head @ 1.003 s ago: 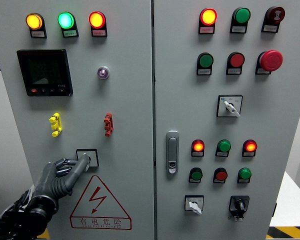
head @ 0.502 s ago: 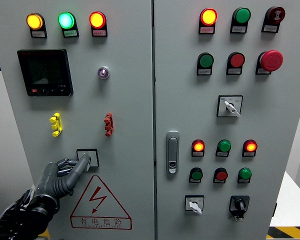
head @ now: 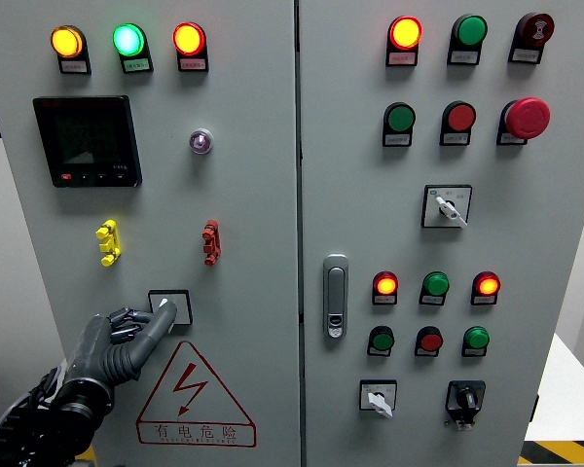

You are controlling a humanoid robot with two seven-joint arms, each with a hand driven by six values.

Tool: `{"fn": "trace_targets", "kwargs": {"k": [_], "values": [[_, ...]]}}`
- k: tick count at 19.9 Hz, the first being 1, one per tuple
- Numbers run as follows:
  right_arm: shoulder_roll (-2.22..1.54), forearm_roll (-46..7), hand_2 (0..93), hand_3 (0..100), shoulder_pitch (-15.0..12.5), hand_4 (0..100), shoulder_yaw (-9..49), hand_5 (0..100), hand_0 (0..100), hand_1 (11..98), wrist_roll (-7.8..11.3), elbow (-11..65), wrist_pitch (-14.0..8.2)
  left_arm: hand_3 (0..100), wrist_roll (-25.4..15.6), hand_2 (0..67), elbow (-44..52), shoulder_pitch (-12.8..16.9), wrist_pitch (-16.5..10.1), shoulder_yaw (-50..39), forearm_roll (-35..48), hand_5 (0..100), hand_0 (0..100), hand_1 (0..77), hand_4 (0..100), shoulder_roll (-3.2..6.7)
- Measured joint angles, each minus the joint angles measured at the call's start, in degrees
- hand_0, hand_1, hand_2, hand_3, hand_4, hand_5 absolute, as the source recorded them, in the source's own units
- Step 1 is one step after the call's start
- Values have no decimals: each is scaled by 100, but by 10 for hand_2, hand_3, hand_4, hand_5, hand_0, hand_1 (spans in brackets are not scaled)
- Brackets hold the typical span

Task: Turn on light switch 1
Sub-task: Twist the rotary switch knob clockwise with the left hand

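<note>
Left hand (head: 117,345): dark grey, jointed segmented fingers (head: 154,327); black ribbed wrist; forearm black, dark cables.

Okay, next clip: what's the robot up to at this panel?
The robot's dark left hand reaches up from the lower left to the small square white switch on the grey cabinet's left door, just above the red triangular electric hazard sign. One extended finger touches the switch's knob while the other fingers are curled. The right hand is out of view. Whether the switch has been flipped can't be told.

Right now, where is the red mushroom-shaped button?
In the head view, the red mushroom button sits on the right door's upper right, below a dark round button.
</note>
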Motion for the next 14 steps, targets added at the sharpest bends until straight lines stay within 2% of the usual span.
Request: {"fn": "trace_targets", "kwargs": {"k": [4,6,10,14], "values": [[-1,0,0,194,0,192,0,106,0,194,0,5,0,1000,7,583,0,-5,0,0,0,1000,163,553,1000,-15],[3,0,0,194,0,192,0,106,0,194,0,5,0,1000,7,588,0,-7,0,0,0,1000,217,554,1000,-16],[4,2,0,194,1,192,0,107,0,195,0,5,0,1000,7,595,0,-17,0,0,0,1000,395,535,1000,-24],[4,2,0,195,1,192,0,106,0,195,0,7,0,1000,7,598,0,-25,0,0,0,1000,448,524,1000,-25]]}}
